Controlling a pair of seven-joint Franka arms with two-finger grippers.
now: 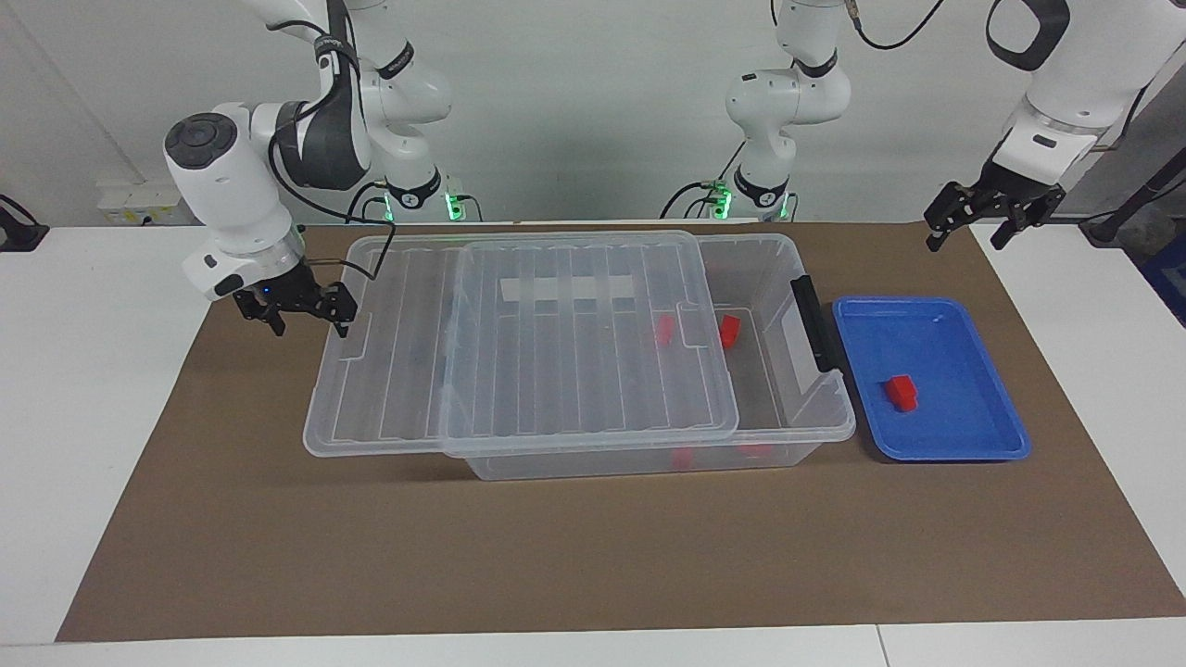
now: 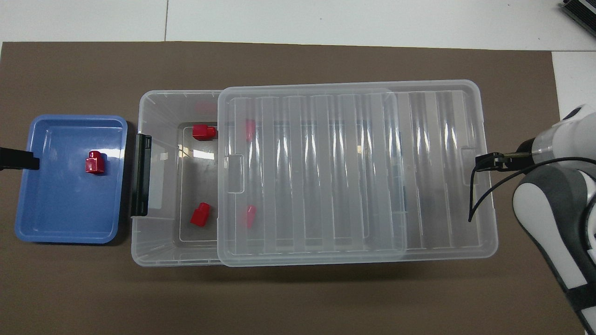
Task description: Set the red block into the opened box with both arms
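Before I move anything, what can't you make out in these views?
Left claw: overhead view, cut off by the picture's edge over the blue tray.
Red shapes under the lid: both views, blurred by its ribbed plastic; how many blocks are in the box is unclear.
Right claw: whether it touches the lid's edge, too small in either view.
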